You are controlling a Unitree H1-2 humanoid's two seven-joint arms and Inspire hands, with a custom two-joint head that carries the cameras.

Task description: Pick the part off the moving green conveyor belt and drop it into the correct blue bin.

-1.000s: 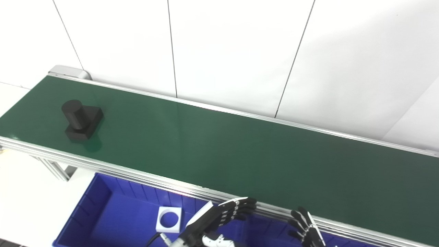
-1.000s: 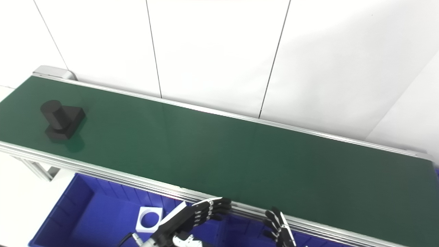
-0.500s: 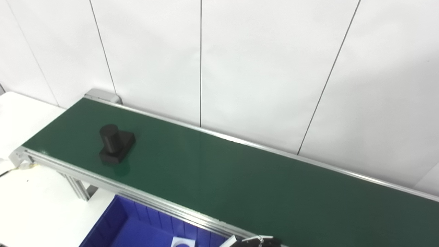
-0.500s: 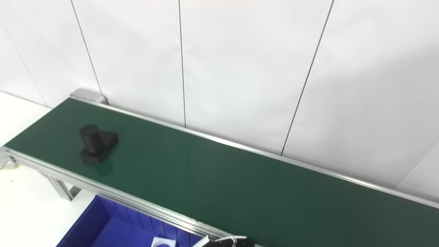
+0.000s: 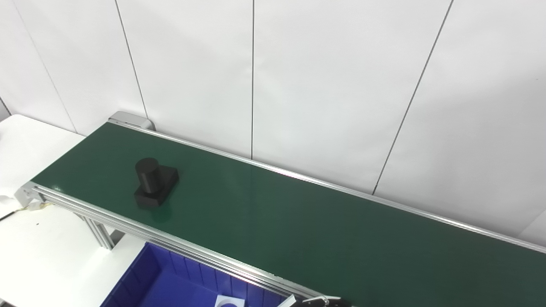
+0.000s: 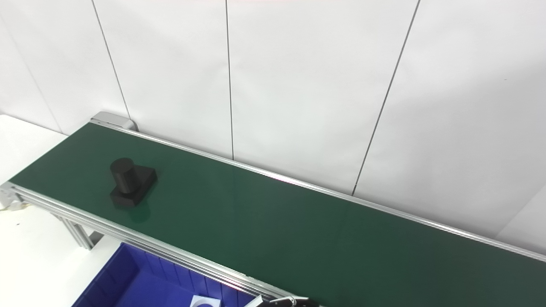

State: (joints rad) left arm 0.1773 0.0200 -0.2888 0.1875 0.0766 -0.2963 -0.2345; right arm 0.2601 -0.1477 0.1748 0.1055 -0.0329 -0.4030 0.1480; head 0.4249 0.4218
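- Along the white panelled wall [image 5: 324, 85], the green belt [image 5: 298, 226] is running slantwise from the upper left down toward the lower right, with silver rails edging both long sides.
- On the belt's left part, a black part [image 5: 154, 183] is sitting upright: a flat square base with a round stub standing on top of it, nearer the front rail than the back one.
- A faint dark reflection is showing on the belt just in front of the part.
- Below the front rail, a blue bin [image 5: 170, 281] with ribbed inner walls is lying at the bottom edge, and a white piece [image 5: 229, 302] with a round hole is peeking up inside it, mostly cut off.
- At the very bottom edge, only the tips of the left hand [image 5: 318, 301] are showing, just beside the front rail and well apart from the part; I cannot tell whether it is open or closed.
- The right hand is lying out of sight.
- A white table [image 5: 38, 256] is sitting under the belt's left end.
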